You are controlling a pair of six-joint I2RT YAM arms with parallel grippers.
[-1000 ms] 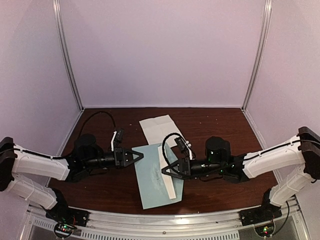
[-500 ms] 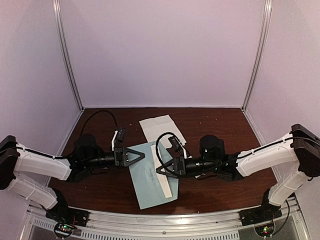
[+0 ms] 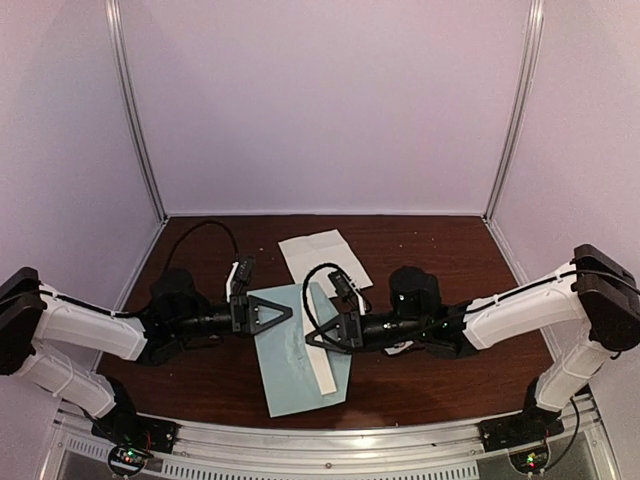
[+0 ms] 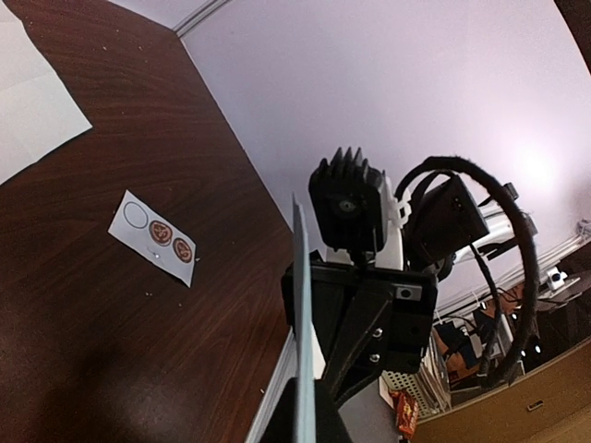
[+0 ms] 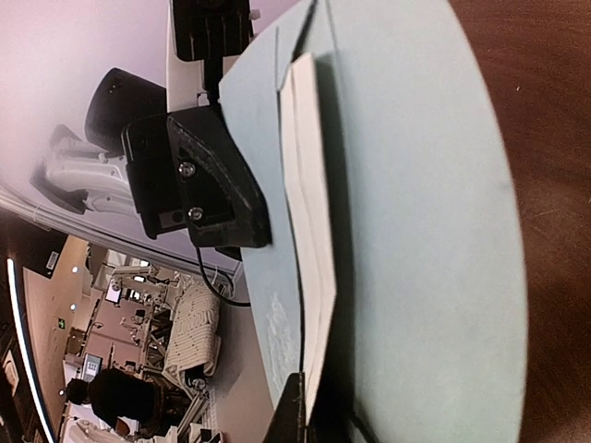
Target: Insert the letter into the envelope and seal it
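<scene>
Mid-desk, nr the near edge: L fingers clamped on teal envelope, R fingers pinched shut on white letter, apparently only part-way in. Flap unsealed; sticker strip unused.

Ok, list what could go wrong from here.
The left fingers pinch only the edge of the envelope; it could slip or tear. The letter, pinched by the right fingers, lies exposed along the envelope and may crumple instead of sliding in.
</scene>
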